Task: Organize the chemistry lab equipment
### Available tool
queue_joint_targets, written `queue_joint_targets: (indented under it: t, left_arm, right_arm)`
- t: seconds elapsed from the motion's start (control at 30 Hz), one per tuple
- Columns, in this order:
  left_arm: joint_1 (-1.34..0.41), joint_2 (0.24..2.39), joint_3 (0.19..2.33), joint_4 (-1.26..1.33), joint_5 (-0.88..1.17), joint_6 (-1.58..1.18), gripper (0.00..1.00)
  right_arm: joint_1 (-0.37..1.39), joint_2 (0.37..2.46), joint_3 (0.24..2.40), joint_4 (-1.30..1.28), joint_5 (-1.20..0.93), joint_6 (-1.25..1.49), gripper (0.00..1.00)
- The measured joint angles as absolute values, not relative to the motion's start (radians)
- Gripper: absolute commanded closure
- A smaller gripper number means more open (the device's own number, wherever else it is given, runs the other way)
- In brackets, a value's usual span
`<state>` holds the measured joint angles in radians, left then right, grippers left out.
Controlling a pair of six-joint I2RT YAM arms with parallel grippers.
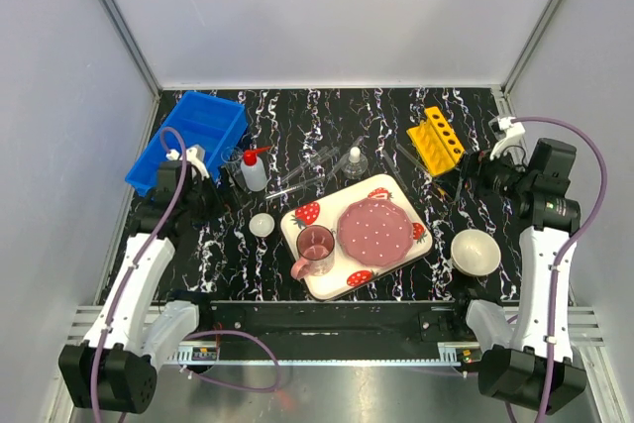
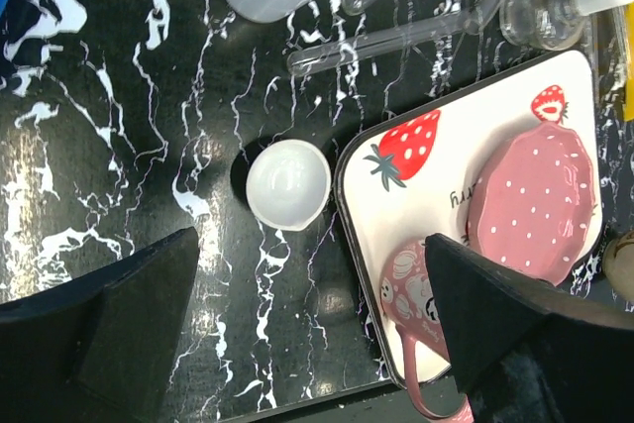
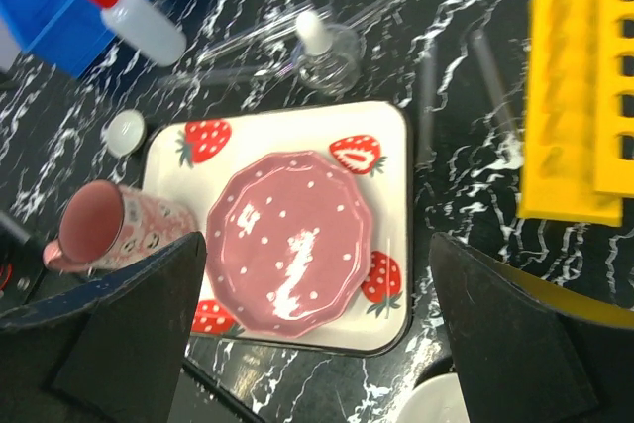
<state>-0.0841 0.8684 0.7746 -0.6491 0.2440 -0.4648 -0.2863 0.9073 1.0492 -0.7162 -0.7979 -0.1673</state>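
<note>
Left hand (image 2: pixel 312 289) and right hand (image 3: pixel 317 279) both spread wide, empty.
We see the squeeze bottle (image 1: pixel 254 172), flask (image 1: pixel 355 164) and tubes (image 2: pixel 396 40) behind the tray (image 1: pixel 329 287), the small dish just left of it, and the yellow rack (image 1: pixel 436 139) back right. The clear tubes barely show against the marbled counter (image 1: pixel 396 116).

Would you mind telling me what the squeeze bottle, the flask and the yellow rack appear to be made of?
The squeeze bottle looks like soft plastic, milky and matte, slightly translucent. The flask seems clear glass: see-through with bright glints. The yellow rack is probably rigid plastic, opaque, evenly coloured, with a dull finish.
</note>
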Motion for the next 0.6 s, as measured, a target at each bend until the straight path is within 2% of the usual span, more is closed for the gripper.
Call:
queue_joint_targets:
  t: [0.33, 0.53, 0.6]
  left_arm:
    - [-0.09, 1.104, 0.721, -0.599, 0.226, -0.546, 0.02]
    - [-0.119, 1.249, 0.693, -0.529, 0.206, -0.57, 0.18]
    - [-0.143, 1.29, 0.693, -0.502, 0.194, -0.579, 0.28]
  right_arm:
    - [-0.286, 0.992, 0.953, -0.723, -0.957, -0.228, 0.0]
    - [-0.286, 0.987, 0.863, -0.657, -0.982, -0.21, 0.0]
    - [-0.286, 0.976, 0.84, -0.636, -0.987, -0.205, 0.0]
